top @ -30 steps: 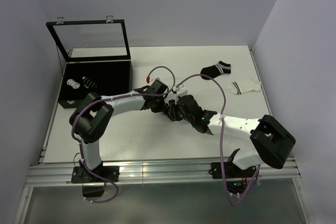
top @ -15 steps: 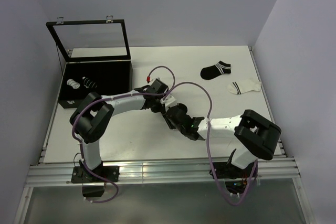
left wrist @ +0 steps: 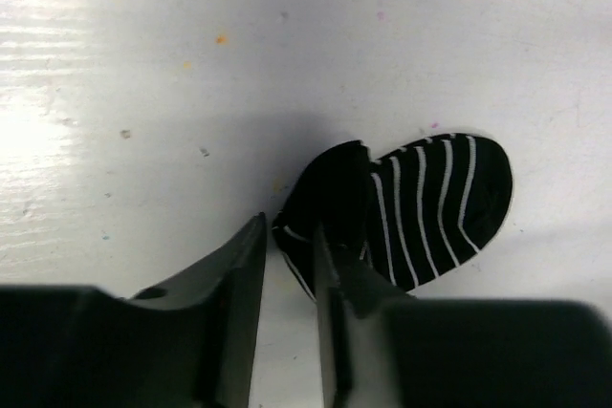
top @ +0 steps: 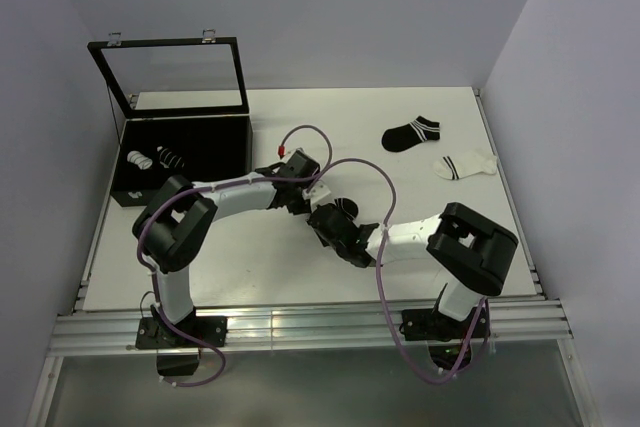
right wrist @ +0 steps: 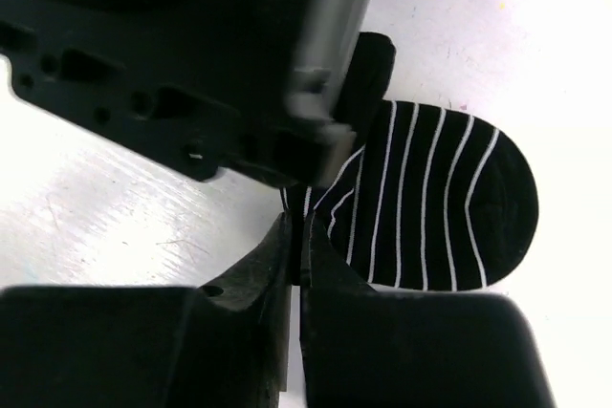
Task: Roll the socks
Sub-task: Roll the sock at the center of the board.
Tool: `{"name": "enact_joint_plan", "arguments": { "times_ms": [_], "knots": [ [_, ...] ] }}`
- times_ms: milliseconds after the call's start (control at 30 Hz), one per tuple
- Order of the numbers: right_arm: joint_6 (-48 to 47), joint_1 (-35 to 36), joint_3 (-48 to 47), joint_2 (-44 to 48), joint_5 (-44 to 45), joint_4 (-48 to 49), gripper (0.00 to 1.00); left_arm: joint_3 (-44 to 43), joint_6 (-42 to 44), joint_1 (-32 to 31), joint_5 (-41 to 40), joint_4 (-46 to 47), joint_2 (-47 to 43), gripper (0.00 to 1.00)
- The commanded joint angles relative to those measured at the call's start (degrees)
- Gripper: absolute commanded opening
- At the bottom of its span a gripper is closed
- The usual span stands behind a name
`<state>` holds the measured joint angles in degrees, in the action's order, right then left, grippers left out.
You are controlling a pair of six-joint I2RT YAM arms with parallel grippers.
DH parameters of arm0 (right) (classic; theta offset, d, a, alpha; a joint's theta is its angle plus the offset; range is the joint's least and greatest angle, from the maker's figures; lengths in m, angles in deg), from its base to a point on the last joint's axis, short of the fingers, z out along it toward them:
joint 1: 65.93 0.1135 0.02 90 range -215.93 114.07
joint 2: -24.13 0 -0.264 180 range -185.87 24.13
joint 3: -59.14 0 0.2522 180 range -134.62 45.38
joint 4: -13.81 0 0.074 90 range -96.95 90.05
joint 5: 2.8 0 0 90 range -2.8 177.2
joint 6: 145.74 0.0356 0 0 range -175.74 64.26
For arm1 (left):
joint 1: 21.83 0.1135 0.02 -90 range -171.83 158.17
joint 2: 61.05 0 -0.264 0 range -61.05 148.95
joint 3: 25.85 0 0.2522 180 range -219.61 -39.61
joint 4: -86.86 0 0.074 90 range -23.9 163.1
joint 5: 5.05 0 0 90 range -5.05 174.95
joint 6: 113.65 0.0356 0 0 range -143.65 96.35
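Since a second ago we see the right arm fold in: its elbow has swung left, and the right gripper [right wrist: 297, 228] has come down a little. The left arm has barely shifted. Both grippers meet near the middle of the white table [top: 250, 257], over a black sock with thin white stripes, the striped sock [left wrist: 430, 203], which lies flat with one end folded over.

In the right wrist view, the right gripper's jaws are pressed almost together on the sock's near edge, pinching it. In the left wrist view, the left gripper [left wrist: 290, 233] has its jaws a narrow gap apart with the folded dark end of the sock at their tips. We cannot tell whether they actually grip it.

At the far left stands a black case [top: 215, 175] with its glass lid [top: 178, 77] propped open. In it two rolled socks lie side by side: a white bundle [top: 140, 159] on the left and a black bundle [top: 172, 158] just beside it on the right.

On the far right of the table two more socks lie flat and unrolled. A black sock [top: 411, 133] with white stripes at its cuff is farther back. A white sock [top: 467, 164] with black stripes is nearer and to the right, apart from it and well away from both grippers.
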<state>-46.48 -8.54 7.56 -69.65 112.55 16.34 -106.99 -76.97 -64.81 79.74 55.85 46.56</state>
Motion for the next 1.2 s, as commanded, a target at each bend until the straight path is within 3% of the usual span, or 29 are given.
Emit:
{"name": "enact_joint_plan", "arguments": {
  "times_ms": [0, 233, 300, 500, 833, 1000, 1167],
  "knots": [
    [4.89, -0.52, 1.34, 1.22, -1.34, 0.93, 0.02, 3.2, -1.87, 0.09, 0.21, 0.82, -2.31, 0.34],
    [13.58, -9.3, 9.51, 8.17, -20.75, 9.79, 0.0, 13.39, -7.93, 2.11, -1.64, 8.98, -12.23, 0.66],
    [17.27, -13.59, 13.02, 9.22, -27.78, 15.31, 0.0, 15.42, -9.16, 2.03, -1.82, 12.49, -13.91, 0.7],
    [26.85, -22.65, 18.3, 5.29, -41.31, 26.82, 0.0, 22.11, -12.25, 1.5, -0.41, 21.55, -17.17, 0.72],
    [41.1, -32.51, 23.67, -6.94, -52.23, 44.25, 0.0, 17.19, -9.09, -1.4, 0.03, 23.14, -11.21, 0.67],
    [43.48, -34.53, 24.82, -10.64, -53.82, 47.07, 0.0, 15.17, -8.29, -1.4, 0.38, 23.41, -7.95, 0.65],
    [42.25, -34.62, 24.03, -9.67, -53.38, 43.57, 0.0, 12.71, -7.15, -1.4, 0.99, 22.97, -4.61, 0.61]
  ]
}}
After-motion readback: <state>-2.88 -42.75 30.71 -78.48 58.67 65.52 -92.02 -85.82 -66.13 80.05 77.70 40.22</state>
